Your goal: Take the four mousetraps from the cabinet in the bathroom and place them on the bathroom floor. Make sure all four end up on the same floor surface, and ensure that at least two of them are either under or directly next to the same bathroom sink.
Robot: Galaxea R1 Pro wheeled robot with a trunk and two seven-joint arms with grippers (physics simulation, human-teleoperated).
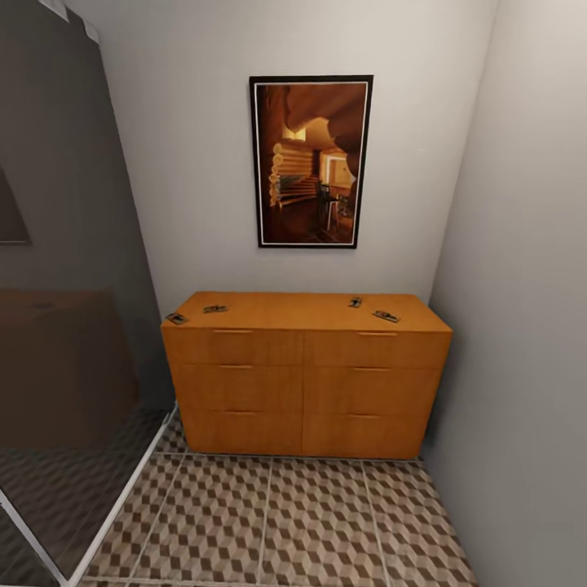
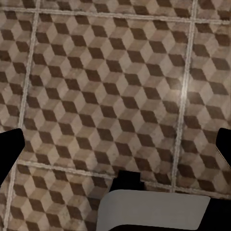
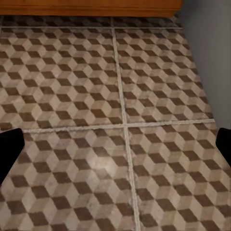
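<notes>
The cabinet (image 1: pixel 306 383), an orange-brown dresser with drawers, stands against the far wall in the head view. Several mousetraps lie on its top: two near the left end (image 1: pixel 177 318) (image 1: pixel 215 309) and two near the right end (image 1: pixel 355 302) (image 1: pixel 386 316). The cube-patterned bathroom floor (image 1: pixel 269 522) stretches in front of it. My left gripper (image 2: pixel 115 151) hangs open over bare floor tiles (image 2: pixel 106 86), its dark fingertips (image 2: pixel 9 151) at the picture's edges. My right gripper (image 3: pixel 115 149) is open too, over tiles (image 3: pixel 72 82) near the cabinet's base (image 3: pixel 91 7). The sink is out of view.
A glass shower wall (image 1: pixel 73 326) with a white frame runs along the left. A grey wall (image 1: pixel 522 326) closes the right side, also seen as the grey wall (image 3: pixel 207 53) in the right wrist view. A framed picture (image 1: pixel 310 161) hangs above the cabinet. A pale robot part (image 2: pixel 154 209) shows under the left wrist.
</notes>
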